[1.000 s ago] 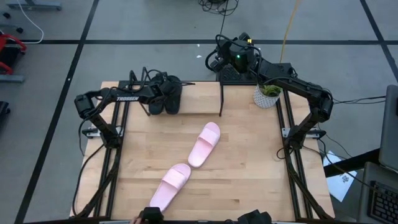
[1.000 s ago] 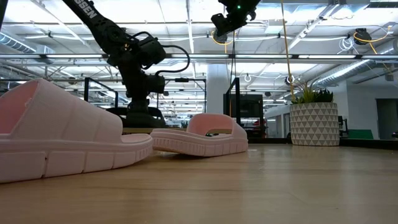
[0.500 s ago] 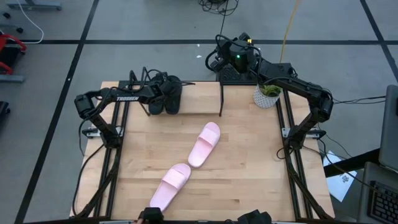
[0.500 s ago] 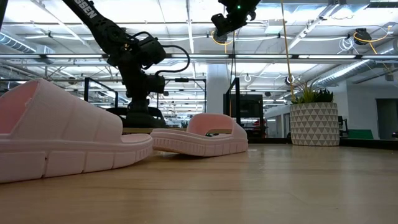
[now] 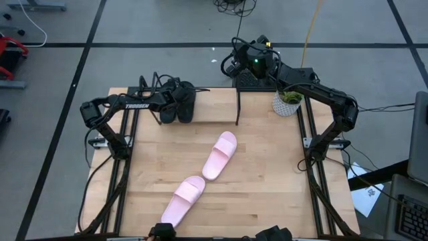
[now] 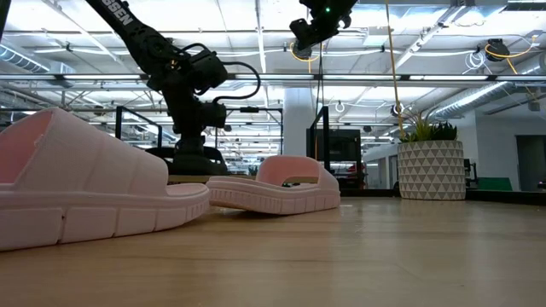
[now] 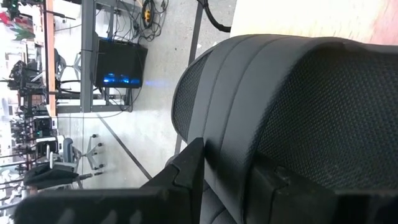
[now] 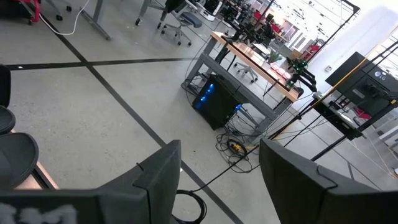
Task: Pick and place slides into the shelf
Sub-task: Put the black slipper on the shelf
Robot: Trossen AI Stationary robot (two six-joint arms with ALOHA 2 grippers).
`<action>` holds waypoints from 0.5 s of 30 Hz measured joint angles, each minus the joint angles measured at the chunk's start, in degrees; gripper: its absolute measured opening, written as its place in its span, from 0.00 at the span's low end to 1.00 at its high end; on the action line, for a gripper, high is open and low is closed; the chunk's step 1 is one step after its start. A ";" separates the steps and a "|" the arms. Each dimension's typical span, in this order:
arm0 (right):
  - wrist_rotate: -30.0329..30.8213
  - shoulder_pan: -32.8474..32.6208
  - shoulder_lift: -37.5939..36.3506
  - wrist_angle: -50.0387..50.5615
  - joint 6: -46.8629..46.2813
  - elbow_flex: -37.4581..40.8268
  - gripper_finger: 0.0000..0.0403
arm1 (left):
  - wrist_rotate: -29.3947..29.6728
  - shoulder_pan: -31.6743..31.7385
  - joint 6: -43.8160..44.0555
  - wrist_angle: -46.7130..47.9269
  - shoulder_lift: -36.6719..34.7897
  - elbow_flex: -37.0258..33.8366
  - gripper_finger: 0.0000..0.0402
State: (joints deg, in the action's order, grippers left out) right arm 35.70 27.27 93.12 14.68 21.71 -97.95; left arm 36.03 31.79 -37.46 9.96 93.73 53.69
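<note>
Two black slides [image 5: 182, 102] lie side by side at the far left of the table, in the shelf, whose black wire ends [image 5: 238, 106] stand at the far edge. My left gripper [image 5: 167, 104] slants down onto the right black slide [image 7: 298, 106] and is shut on it; it also shows in the low view [image 6: 192, 136]. Two pink slides lie soles down on the table, one in the middle [image 5: 221, 155] and one near the front edge [image 5: 182, 199]. My right gripper [image 8: 221, 155] is open and empty, high beyond the far edge [image 5: 231, 65]. My left gripper has the raised edge of the black slide's strap [image 7: 229, 183] between its two fingers [image 7: 186, 171]. The fingers come from the left, slanting down. The slide lies level and low at the shelf board [image 6: 192, 178]; whether it rests on the board, I cannot tell.
A white patterned plant pot [image 5: 288, 102] stands at the table's far right corner. The shelf's right wire end juts toward the table's middle. Bare wood lies on the table's right half and left of the pink slides.
</note>
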 joint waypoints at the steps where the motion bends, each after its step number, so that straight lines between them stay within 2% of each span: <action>1: 0.00 0.00 0.00 0.00 0.00 0.00 0.51 | 0.00 0.00 -0.33 0.00 0.00 0.00 0.21; 15: 0.00 0.01 0.00 -0.02 0.00 0.00 0.51 | 0.02 -0.02 -1.08 0.00 0.00 0.00 0.21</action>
State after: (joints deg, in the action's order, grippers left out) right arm 35.70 27.28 93.12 14.66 21.71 -97.95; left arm 36.05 31.77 -38.54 9.96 93.73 53.69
